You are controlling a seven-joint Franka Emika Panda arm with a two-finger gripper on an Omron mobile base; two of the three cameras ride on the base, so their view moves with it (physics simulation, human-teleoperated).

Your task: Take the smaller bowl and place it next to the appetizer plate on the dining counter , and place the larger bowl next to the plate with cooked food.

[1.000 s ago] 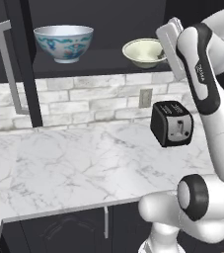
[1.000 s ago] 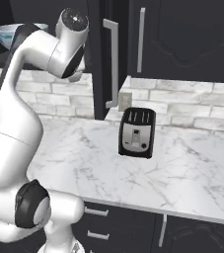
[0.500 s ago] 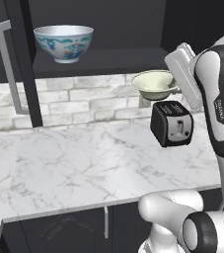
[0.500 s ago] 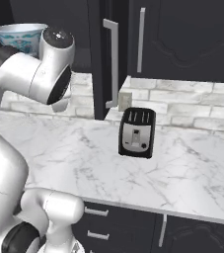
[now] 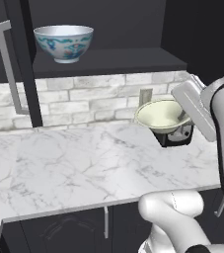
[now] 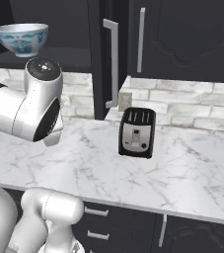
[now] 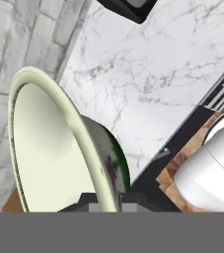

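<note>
Kitchen with dark cabinets, white brick backsplash and a marble worktop (image 5: 74,163) running wall to wall. Two bowls counted. One, the larger bowl (image 5: 63,43), white with blue, red and green painting, stands upright on the dark shelf (image 5: 108,62) above the brick; also seen at upper left of the right base view (image 6: 20,38). Two, the smaller bowl (image 5: 163,115), cream-green inside, is in the air over the worktop, just in front of the toaster (image 6: 137,132), roughly level. One toaster, black, standing on the marble near the wall. Gripper (image 7: 106,203): fingers pressed together on the smaller bowl's rim, one inside, one outside; bowl (image 7: 59,148) seen edge-on in the hand view. One wall outlet (image 5: 145,97) on the brick behind.
</note>
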